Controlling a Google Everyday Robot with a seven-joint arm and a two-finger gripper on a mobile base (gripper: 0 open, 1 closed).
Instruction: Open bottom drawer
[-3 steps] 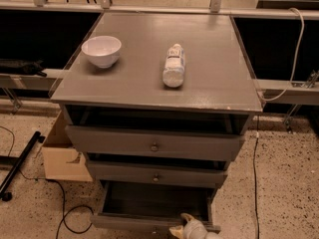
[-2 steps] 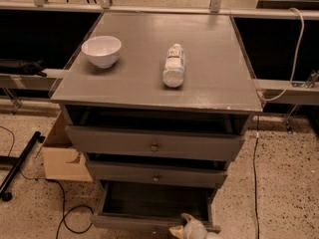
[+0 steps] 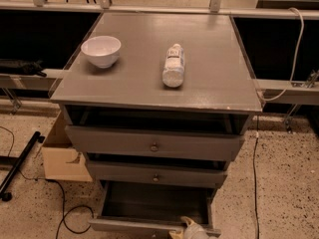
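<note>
**Bottom drawer out; slightly further out over the last second**

The bottom drawer (image 3: 130,226) stands pulled well forward from the foot of the cabinet (image 3: 214,78), its dark inside exposed below the middle drawer (image 3: 124,172). Against the two earlier frames, its front has come slightly further forward.

The gripper (image 3: 192,229) is at the cabinet's lower front, against the drawer's front edge right of centre, also moved slightly forward. Only its upper part shows, so I cannot tell whether it is spread or closed on anything.

Judgement: the pull looks nearly finished, and the task is essentially met.

The top drawer (image 3: 199,146) sits slightly ajar. On the cabinet top are a white bowl (image 3: 101,50), left, and a bottle (image 3: 174,65) lying on its side near centre. A cardboard box (image 3: 62,156) stands at the cabinet's left flank.
</note>
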